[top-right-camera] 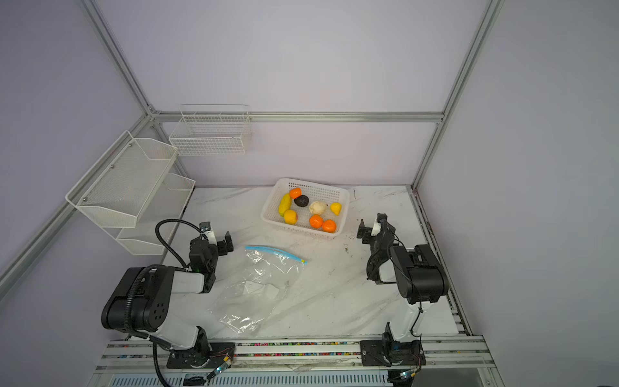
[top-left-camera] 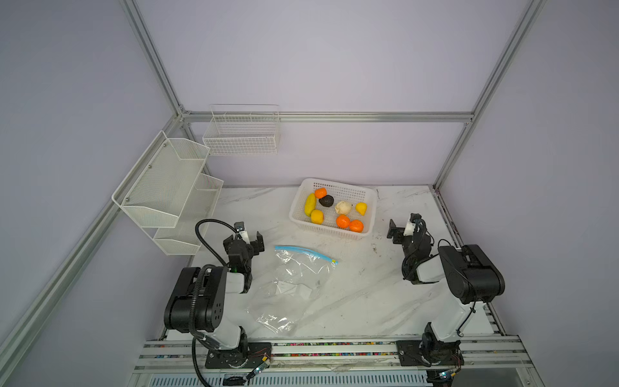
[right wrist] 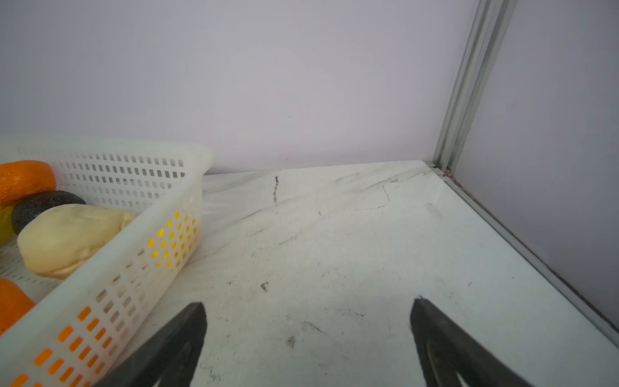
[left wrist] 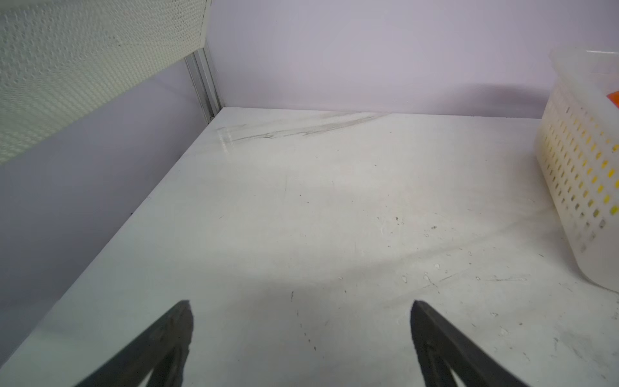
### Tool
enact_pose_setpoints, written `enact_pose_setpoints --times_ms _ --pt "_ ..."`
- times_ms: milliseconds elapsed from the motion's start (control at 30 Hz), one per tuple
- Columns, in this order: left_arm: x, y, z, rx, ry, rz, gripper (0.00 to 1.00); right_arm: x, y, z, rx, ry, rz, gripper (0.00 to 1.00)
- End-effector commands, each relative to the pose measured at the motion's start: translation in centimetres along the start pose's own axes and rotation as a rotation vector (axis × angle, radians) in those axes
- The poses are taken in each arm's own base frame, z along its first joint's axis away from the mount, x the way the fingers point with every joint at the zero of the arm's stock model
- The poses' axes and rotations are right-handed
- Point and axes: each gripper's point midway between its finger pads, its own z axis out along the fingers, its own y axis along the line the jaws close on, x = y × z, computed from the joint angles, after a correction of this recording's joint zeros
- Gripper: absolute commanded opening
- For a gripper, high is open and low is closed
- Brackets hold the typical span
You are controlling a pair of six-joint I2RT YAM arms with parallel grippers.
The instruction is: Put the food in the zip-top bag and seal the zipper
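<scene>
Inside one basket [top-left-camera: 339, 192], eight fruits [top-left-camera: 343, 207]

A: Is any lettering showing anywhere?

B: Nothing is reading clearly. A white label patch [top-left-camera: 303, 291] is lying on the zip-top bag [top-left-camera: 294, 268], but in both top views whatever print it is carrying is coming out too small to make out.

A: And the white basket [top-left-camera: 345, 192]?

B: It is showing no readable mark in any view.
</scene>
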Motion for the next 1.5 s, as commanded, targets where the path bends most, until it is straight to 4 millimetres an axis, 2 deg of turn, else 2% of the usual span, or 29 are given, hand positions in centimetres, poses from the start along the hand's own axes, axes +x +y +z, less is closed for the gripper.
enact_pose_setpoints --times_ms 0,1467 --pt "-0.60 0.01 -0.21 -0.003 -0.033 0.006 1.00 -0.77 -0.17 0.22 -0.001 -0.022 0.008 0.98" --pt "-0.58 0.04 -0.34 -0.010 -0.035 0.006 1.00 -1.07 -0.31 -0.16 0.002 -0.039 -0.001 0.97"
